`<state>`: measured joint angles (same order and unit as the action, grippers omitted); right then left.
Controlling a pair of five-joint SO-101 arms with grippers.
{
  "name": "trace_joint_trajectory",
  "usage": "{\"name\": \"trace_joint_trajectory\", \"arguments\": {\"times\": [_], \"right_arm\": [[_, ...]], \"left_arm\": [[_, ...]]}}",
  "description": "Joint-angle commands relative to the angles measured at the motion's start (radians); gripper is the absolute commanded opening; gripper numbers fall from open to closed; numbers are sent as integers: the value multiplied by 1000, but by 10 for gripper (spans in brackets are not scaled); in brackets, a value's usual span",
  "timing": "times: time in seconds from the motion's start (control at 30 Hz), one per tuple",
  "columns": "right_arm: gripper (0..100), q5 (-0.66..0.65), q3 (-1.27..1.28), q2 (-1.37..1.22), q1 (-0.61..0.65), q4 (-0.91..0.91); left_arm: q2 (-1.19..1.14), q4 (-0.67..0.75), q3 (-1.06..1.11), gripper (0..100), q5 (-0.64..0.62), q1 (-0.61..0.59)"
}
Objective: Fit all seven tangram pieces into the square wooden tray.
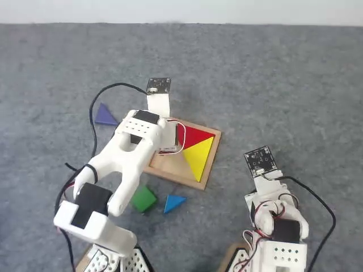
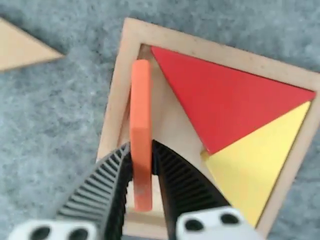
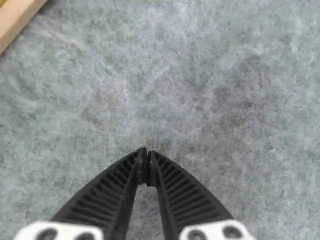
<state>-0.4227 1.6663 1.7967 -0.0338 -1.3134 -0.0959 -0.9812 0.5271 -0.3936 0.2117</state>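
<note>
Closest in, my left pincer (image 2: 142, 152) clamps the orange piece (image 2: 140, 107) on edge over the bare left side of the tray (image 2: 114, 100), beside the red triangle (image 2: 220, 100), probably ready to lay flat; my right pincer (image 3: 146, 167) sits closed, empty.

Robotics lab bench, grey felt mat (image 1: 295, 79), pale wall (image 1: 181, 10) behind, white left arm (image 1: 127, 164) and right arm (image 1: 278, 232)

1. Grey mat (image 1: 272, 73): felt-like table cover with a mottled, fibrous nap. In the high view it reaches the left, right and lower borders.
2. Pale band (image 1: 181, 11): plain whitish strip beyond the mat's straight far edge. Whether it is wall or bare surface cannot be told.
3. Light: even and diffuse, giving only soft, faint shadows on the mat.
</note>
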Motion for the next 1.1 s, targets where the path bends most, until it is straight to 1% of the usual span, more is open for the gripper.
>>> {"name": "trace_joint_trajectory", "arguments": {"times": [0.0,0.17,0.27,0.57,0.73,0.83,1.07], "right_arm": [[8,-8,17,16,4,-2],[8,-8,17,16,4,-2],[8,-8,17,16,4,-2],[8,-8,17,16,4,-2],[8,-8,17,16,4,-2],[8,-8,17,16,4,-2],[8,-8,17,16,4,-2]], "left_arm": [[51,15,-16,12,-14,9],[51,15,-16,12,-9,9],[51,15,-16,12,31,11],[51,15,-12,12,37,12],[51,-2,-12,12,38,63],[51,-2,-12,12,40,69],[49,-5,-10,12,137,74]]}}
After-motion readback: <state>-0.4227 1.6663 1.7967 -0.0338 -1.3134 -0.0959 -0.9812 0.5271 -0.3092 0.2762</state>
